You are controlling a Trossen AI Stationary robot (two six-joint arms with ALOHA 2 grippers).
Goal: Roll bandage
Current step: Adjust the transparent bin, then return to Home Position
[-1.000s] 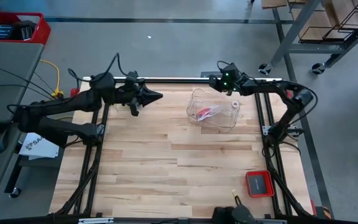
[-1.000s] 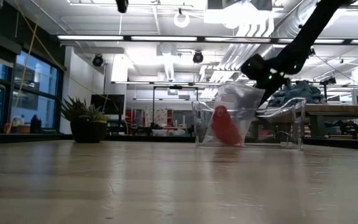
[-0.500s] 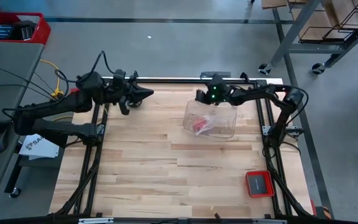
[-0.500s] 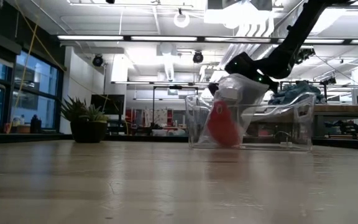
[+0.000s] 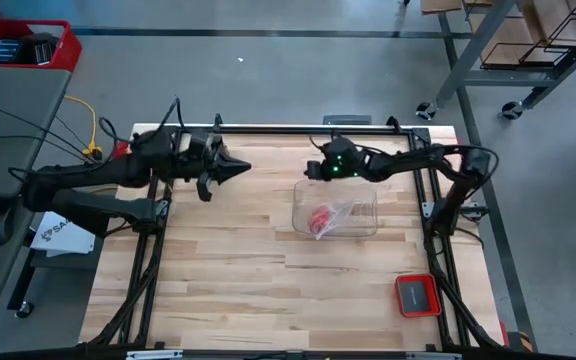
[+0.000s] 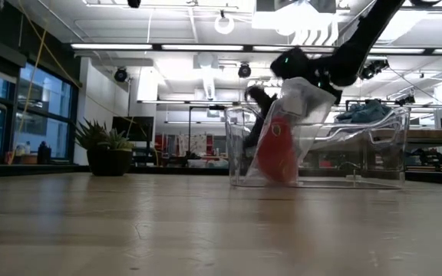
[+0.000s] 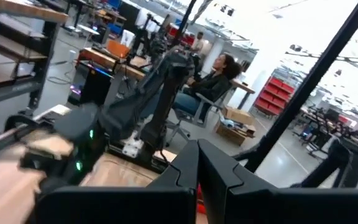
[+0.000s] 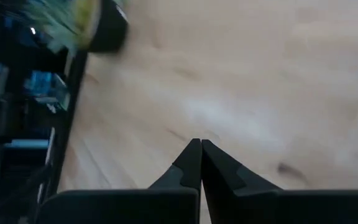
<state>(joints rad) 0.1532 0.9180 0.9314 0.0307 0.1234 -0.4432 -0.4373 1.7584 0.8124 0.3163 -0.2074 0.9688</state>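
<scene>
Looking down in the high view, the bandage (image 5: 320,219) lies as a crumpled red lump inside a clear plastic bin (image 5: 360,228) right of centre on the wooden table (image 5: 228,270), with the right gripper (image 5: 313,170) just above the bin's upper left corner and the left gripper (image 5: 242,167) pointed toward it from the left, well apart; a small red tray (image 5: 417,295) sits at lower right. The likely trouble is that the light bin slides or tips instead of giving up the cloth. In the low view the bandage (image 6: 277,153) seems wrapped in clear film, which could drag along and spoil any rolling; a potted plant (image 6: 107,147) stands at left under bright ceiling lights. The left wrist view shows closed fingers (image 7: 213,177) and a seated person (image 7: 213,84) beyond. The right wrist view shows fingers (image 8: 194,163) pressed together, holding nothing, over bare planks.
</scene>
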